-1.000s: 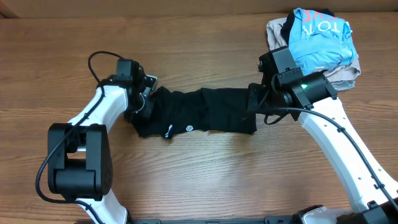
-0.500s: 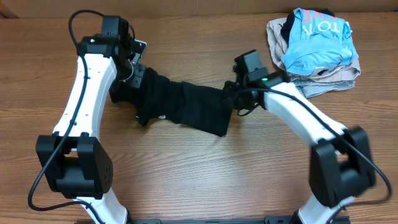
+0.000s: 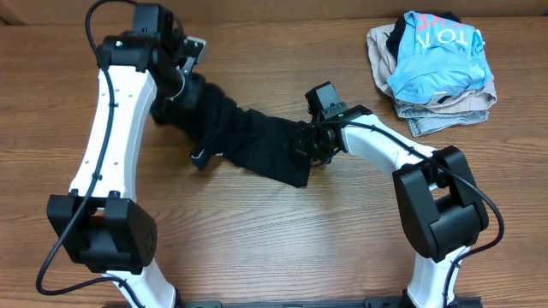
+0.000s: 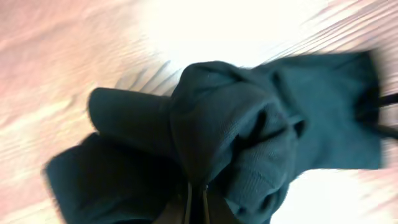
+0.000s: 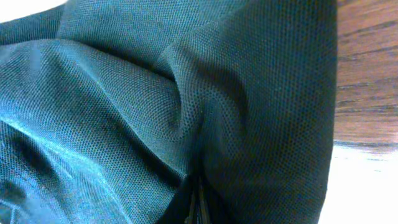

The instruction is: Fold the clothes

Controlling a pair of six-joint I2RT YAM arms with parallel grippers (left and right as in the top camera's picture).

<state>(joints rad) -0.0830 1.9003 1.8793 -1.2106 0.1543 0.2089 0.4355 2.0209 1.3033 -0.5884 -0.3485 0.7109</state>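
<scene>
The wooden tabletop [image 3: 257, 257] carries everything. The black garment [image 3: 248, 141] is the largest thing on it: a rumpled, already narrowed band running across the middle of the overhead view, from about 10 o'clock down toward 4 o'clock, with its upper end bunched and lifted. Well apart from it, in the 2 o'clock corner, a light-blue garment [image 3: 437, 51] sits folded on a beige garment [image 3: 445, 107]. The left claw [image 3: 181, 81] is at the band's 10 o'clock end, and its wrist view shows a knot of dark cloth [image 4: 230, 137] gathered into a closed pinch. The right claw [image 3: 308, 145] is at the 4 o'clock end, where weave [image 5: 124, 93] puckers into a tight crease, so it too looks clamped on the fabric. A small white mark [image 3: 199, 156] shows on the band's 7 o'clock edge. The step in hand appears to be carrying the stretched garment to lay one end over the other. Next, the right claw, already low, would let go of its end while the left claw keeps its own end lifted, since the limp fabric would otherwise slump into a heap.
</scene>
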